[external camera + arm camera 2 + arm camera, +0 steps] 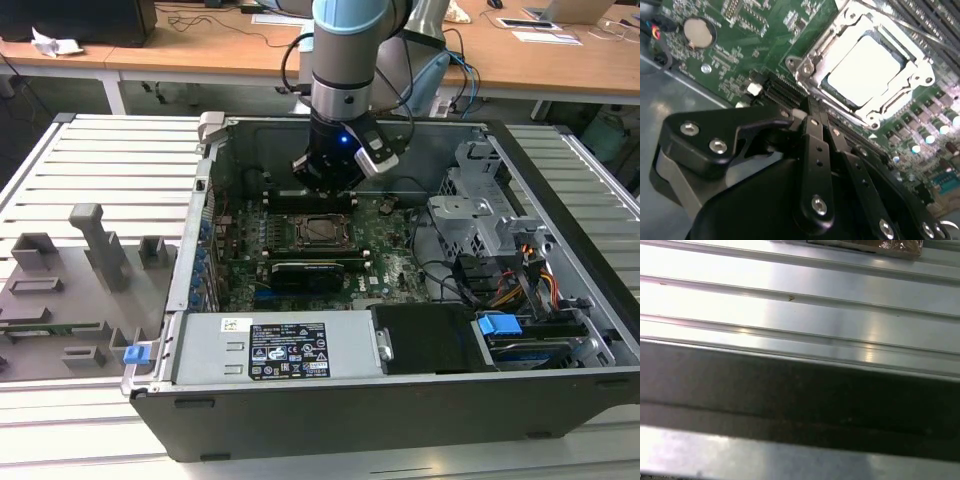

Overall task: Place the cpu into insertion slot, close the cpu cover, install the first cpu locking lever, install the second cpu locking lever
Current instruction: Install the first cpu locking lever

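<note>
The cpu (865, 65) lies flat in the insertion slot (836, 94) on the green motherboard, its pale metal top glaring bright. The cpu cover (812, 67), a silvery frame, lies down around it with the chip showing through its cut-out. In the exterior view the socket with the cpu (322, 230) sits mid-board inside the open computer case. My gripper (322, 190) hangs just above the board's far side, beside the socket. In the second wrist view its black fingers (812, 130) meet at the tips, and the gripper (810, 107) is shut with nothing between them, a short way from the cover's edge.
A coin battery (699, 30) and black card slots (782, 92) lie near the fingertips. The case holds a power supply (285, 350), a drive cage (470, 215) and loose cables (520, 270). Grey fixture blocks (90, 250) stand on the ribbed table (800, 305) at the exterior view's left.
</note>
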{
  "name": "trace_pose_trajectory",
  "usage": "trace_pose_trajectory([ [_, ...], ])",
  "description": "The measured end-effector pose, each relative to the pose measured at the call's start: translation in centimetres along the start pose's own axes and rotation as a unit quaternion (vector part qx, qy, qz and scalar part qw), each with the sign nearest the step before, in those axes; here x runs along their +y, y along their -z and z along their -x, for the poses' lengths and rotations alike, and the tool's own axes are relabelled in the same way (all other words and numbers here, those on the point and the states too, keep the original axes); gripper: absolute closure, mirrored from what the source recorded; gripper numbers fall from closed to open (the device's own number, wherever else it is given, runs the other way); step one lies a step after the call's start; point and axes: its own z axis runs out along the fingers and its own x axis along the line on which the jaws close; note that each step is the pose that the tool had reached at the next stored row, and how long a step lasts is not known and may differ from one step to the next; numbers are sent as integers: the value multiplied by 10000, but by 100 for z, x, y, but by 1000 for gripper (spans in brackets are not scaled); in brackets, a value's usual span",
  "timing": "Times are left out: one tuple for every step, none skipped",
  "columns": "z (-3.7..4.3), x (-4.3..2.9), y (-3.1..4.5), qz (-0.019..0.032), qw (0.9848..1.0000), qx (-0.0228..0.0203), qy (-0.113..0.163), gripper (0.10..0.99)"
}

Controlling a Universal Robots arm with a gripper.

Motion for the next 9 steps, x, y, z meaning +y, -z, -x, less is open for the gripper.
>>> trace_pose_trajectory([
  [-1, -4, 0, 0, 10000, 0, -1, 976],
  [-2, -11, 1, 0, 10000, 0, -1, 976],
  [-3, -18, 1, 0, 10000, 1, -1, 976],
  [-4, -24, 2, -1, 10000, 1, -1, 976],
  [-5, -33, 2, -1, 10000, 1, -1, 976],
  [-5, -38, 2, 0, 10000, 0, -1, 976],
  [-6, -43, 3, 0, 10000, 0, -1, 976],
  [-6, -48, 3, 0, 10000, 0, -1, 976],
  [-7, -53, 3, 0, 10000, 0, -1, 976],
])
